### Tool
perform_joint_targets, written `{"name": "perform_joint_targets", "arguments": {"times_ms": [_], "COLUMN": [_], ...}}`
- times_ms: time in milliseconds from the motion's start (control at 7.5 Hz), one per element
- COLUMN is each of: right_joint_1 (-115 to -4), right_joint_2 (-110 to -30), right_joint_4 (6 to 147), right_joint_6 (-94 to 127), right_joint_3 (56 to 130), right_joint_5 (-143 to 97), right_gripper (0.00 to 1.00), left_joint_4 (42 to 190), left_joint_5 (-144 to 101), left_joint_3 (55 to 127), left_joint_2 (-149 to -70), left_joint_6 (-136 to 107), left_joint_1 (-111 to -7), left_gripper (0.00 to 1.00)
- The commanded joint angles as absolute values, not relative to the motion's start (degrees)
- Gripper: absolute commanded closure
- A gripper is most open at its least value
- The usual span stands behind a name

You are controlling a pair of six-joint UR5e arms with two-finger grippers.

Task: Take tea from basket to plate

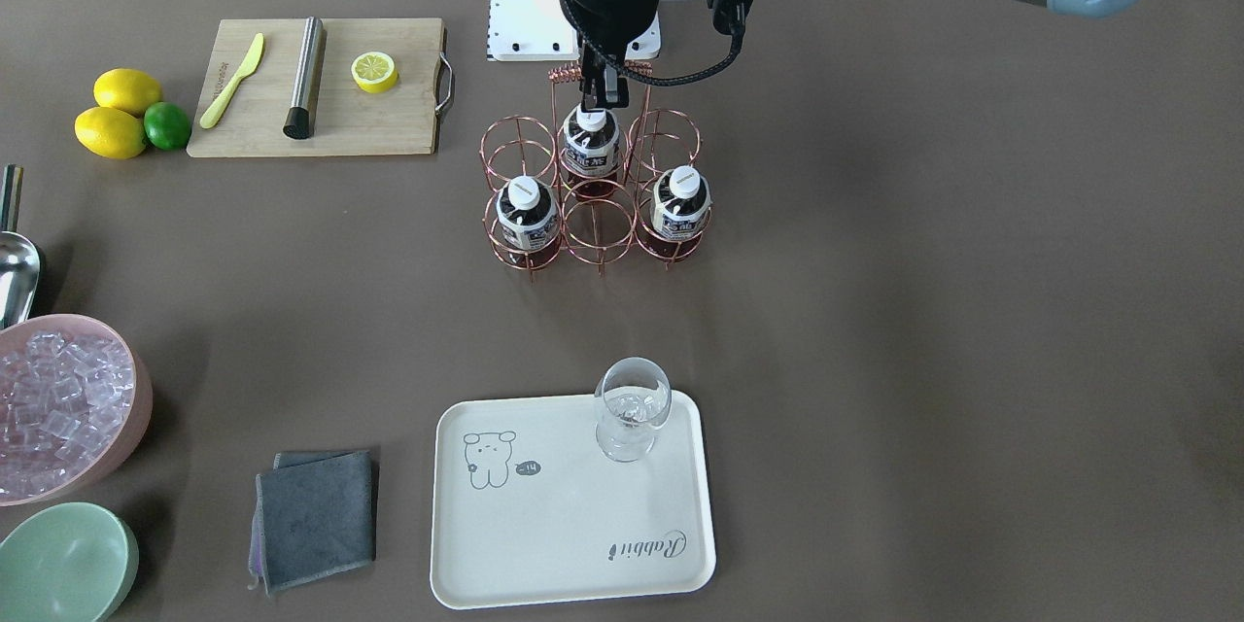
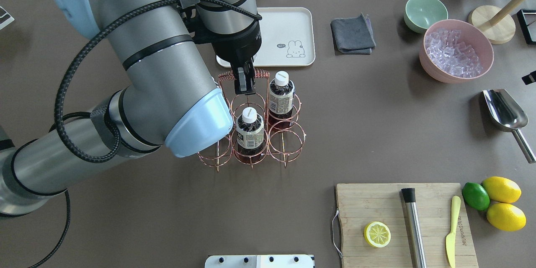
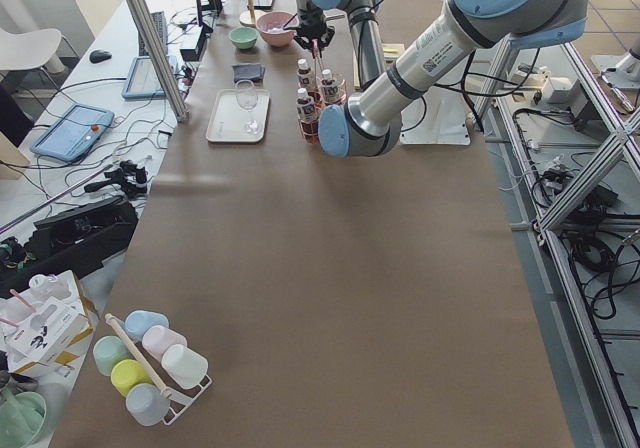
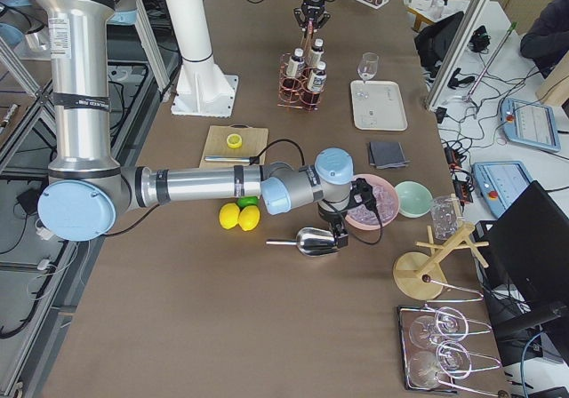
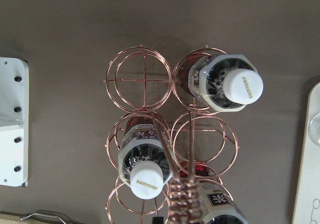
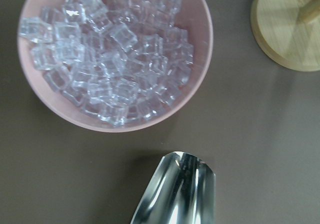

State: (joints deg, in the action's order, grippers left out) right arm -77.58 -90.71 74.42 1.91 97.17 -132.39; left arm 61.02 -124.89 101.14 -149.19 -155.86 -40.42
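Left claw (image 1: 603, 100) is by the basket (image 1: 598, 202) handle, opening unclear; moving, it could tip the basket, toppling tea (image 1: 590, 148).

In the basket (image 1: 598, 243), the tea (image 1: 590, 148) occupies the middle cell of the robot-side row; both flanking cells are empty, giving lateral room. The handle (image 1: 600, 72) rises directly beside its cap and restricts vertical access. Bare table separates basket and plate (image 1: 544, 544). A glass (image 1: 632, 408) occupies the plate's basket-side corner on the robot's left; the remaining surface is free.
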Motion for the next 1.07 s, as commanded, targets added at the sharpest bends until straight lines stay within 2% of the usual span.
{"name": "perform_joint_targets", "arguments": {"times_ms": [0, 667, 933], "right_joint_1": [-72.7, -61.6, -58.3], "right_joint_2": [-88.3, -83.9, -77.6], "right_joint_4": [74.4, 74.3, 74.6], "right_joint_6": [2.2, 8.5, 14.8], "right_joint_3": [103.4, 114.7, 117.1], "right_joint_5": [-132.9, -134.4, -134.3], "right_gripper": [0.0, 0.0, 0.0], "left_joint_4": [62.7, 63.5, 63.5], "left_joint_5": [-124.9, -125.1, -125.1], "left_joint_3": [98.7, 97.7, 97.9], "left_joint_2": [-149.6, -150.0, -150.0], "left_joint_6": [-156.0, -156.7, -156.7], "left_joint_1": [-39.7, -39.7, -39.7], "left_gripper": [1.0, 1.0, 1.0]}}
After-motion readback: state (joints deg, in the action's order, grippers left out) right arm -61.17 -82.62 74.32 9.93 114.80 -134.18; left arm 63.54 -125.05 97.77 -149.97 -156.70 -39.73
